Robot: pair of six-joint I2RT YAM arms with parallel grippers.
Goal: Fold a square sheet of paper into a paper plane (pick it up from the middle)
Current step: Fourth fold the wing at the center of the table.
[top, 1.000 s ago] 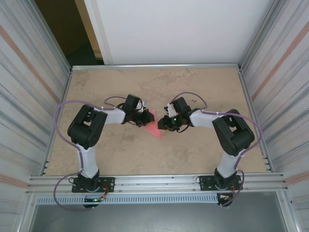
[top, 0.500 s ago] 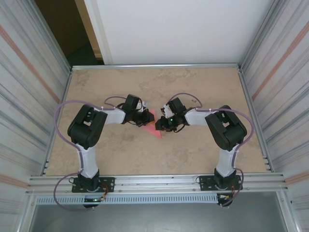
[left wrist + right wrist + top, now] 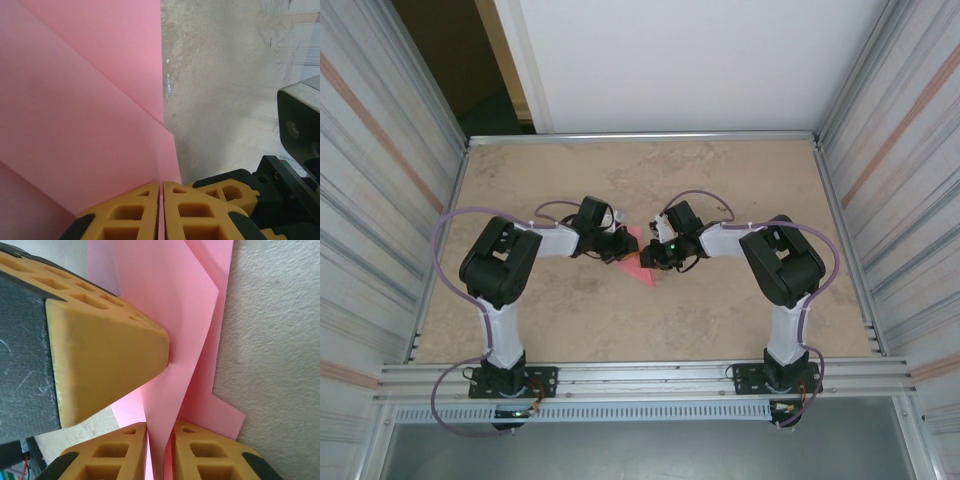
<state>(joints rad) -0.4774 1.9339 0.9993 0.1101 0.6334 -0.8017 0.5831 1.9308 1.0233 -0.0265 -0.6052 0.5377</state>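
The square sheet of paper (image 3: 640,266) is pink, partly folded with creases, and lies at the table's middle between both arms. My left gripper (image 3: 621,246) is shut on it: in the left wrist view the yellow fingertips (image 3: 145,192) pinch the paper's (image 3: 75,100) edge with my left gripper (image 3: 161,184) pressed flat together. My right gripper (image 3: 647,257) meets it from the right. In the right wrist view a raised fold of the paper (image 3: 170,315) runs between the jaws of my right gripper (image 3: 160,429), which close on it. The left gripper's finger (image 3: 100,340) sits close beside.
The beige table (image 3: 720,180) is walled by metal rails (image 3: 640,136) at the back and sides. The right gripper's black and yellow body (image 3: 235,187) shows just right of my left fingers. The two grippers are almost touching over the paper.
The right arm has swung left toward the paper and its jaws have narrowed onto the raised fold. The left gripper has held its grip in place.
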